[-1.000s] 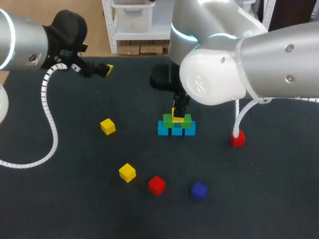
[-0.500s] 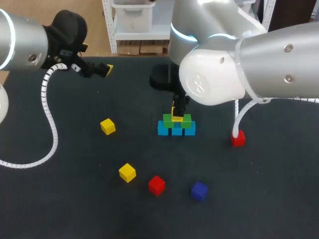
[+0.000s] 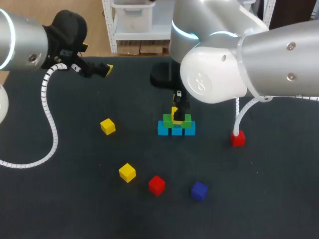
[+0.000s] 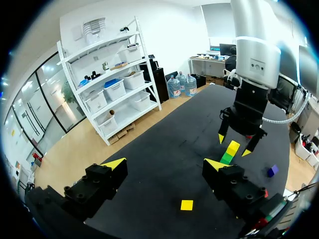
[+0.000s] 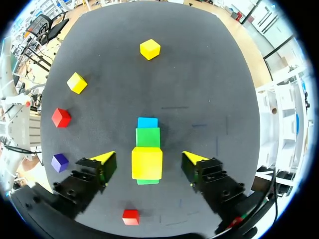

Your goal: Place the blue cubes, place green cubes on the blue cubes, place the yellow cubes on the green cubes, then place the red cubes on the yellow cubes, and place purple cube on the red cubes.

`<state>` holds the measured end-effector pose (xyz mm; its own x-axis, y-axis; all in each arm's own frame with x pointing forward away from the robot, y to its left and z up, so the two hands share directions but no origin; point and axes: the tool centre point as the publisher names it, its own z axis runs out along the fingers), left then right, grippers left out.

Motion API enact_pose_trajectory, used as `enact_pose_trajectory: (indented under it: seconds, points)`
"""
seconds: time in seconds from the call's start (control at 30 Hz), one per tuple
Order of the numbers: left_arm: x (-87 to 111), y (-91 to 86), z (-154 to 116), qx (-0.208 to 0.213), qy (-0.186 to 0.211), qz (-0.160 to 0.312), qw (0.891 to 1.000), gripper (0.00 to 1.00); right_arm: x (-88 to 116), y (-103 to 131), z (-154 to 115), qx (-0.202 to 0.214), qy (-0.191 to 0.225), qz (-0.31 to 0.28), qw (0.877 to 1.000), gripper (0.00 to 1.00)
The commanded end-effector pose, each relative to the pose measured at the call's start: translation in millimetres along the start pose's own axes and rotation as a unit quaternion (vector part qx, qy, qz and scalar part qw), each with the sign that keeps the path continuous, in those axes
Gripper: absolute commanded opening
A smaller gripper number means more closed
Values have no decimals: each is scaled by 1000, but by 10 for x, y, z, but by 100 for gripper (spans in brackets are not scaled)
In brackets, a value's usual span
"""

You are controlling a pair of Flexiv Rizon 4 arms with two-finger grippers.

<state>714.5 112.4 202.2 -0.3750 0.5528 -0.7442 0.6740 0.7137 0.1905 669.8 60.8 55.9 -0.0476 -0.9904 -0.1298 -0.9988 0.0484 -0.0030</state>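
Note:
A row of blue cubes carries two green cubes, and a yellow cube rests on the green ones. My right gripper hangs straight over that stack, open, with both fingers standing clear of the yellow cube's sides. In the head view the right gripper hides most of that cube. My left gripper is open and holds nothing, hovering at the table's far left. From the left wrist view the stack shows beneath the right gripper, far ahead of my left gripper.
Loose cubes lie around the stack: two yellow ones to its left, a red cube and a purple cube in front, and another red cube to its right under my right arm's cable.
My right gripper has opened and let go of the yellow cube, which now sits on the green cubes. The left arm has not moved.

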Motion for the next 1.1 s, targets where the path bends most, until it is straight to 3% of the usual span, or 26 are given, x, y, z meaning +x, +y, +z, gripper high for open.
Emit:
enact_pose_trajectory:
  seconds: [0.03,0.27,0.37,0.47,0.67,0.87,1.1]
  points:
    - [9,11,1,3,-2,1,1000,100,47,-12,-20,0,-3,4,1000,100]
    - [9,11,1,3,-2,1,1000,100,89,38,-123,-6,-20,15,1000,100]
    - [9,11,1,3,-2,1,1000,100,102,158,-255,-6,-47,33,998,93]
    - [9,11,1,3,-2,1,1000,100,117,313,-383,-6,-62,21,998,99]
    - [9,11,1,3,-2,1,1000,100,252,442,-666,17,-100,29,994,100]
    - [9,11,1,3,-2,1,1000,100,472,281,-924,39,-168,78,982,100]
    - [9,11,1,3,-2,1,1000,100,723,-32,-1087,48,-237,148,959,100]
